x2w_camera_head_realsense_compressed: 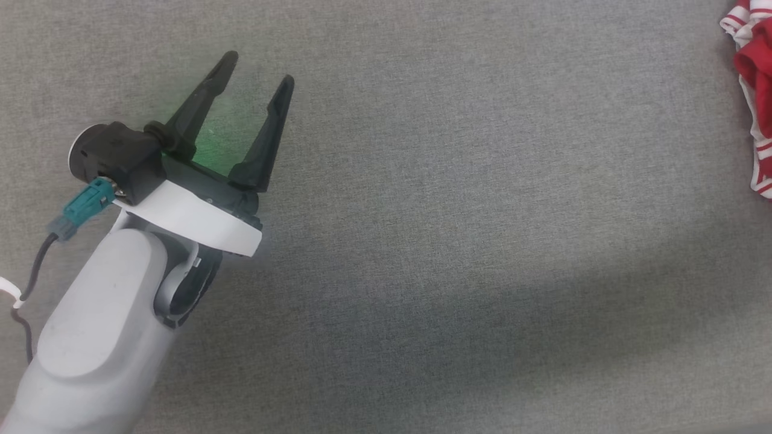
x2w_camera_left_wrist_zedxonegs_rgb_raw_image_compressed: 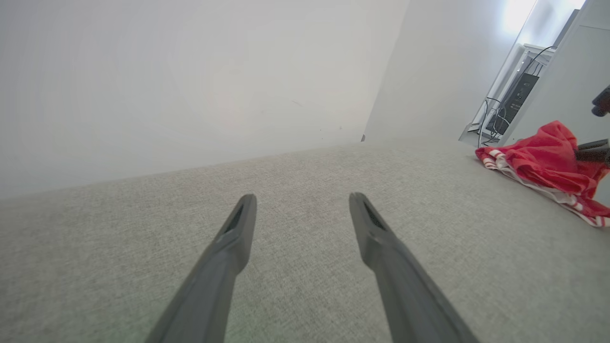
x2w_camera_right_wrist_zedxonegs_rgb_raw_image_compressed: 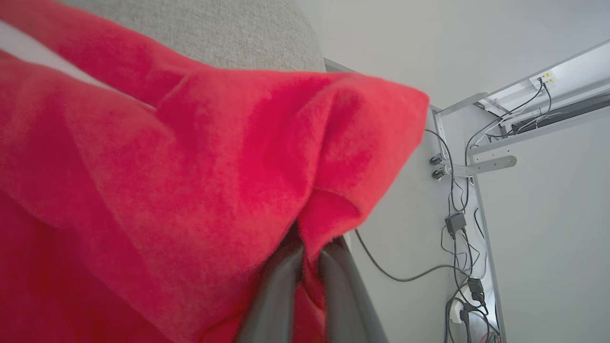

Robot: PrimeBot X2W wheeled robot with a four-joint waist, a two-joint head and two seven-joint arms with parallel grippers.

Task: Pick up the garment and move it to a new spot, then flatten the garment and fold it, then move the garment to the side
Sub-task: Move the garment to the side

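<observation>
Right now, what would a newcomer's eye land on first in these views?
The garment, a bright red jersey cloth with red-and-white striped trim, looms large in the right wrist view, pinched between the closed dark fingers of the right gripper. In the head view it sits at the far right edge of the plain grey fabric surface, while the left gripper hangs open and empty at the left.

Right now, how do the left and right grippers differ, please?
The left gripper is open and empty; the right gripper is shut on the shirt. The left gripper is far from the shirt; the right gripper is in its folds. Both have two dark fingers.
</observation>
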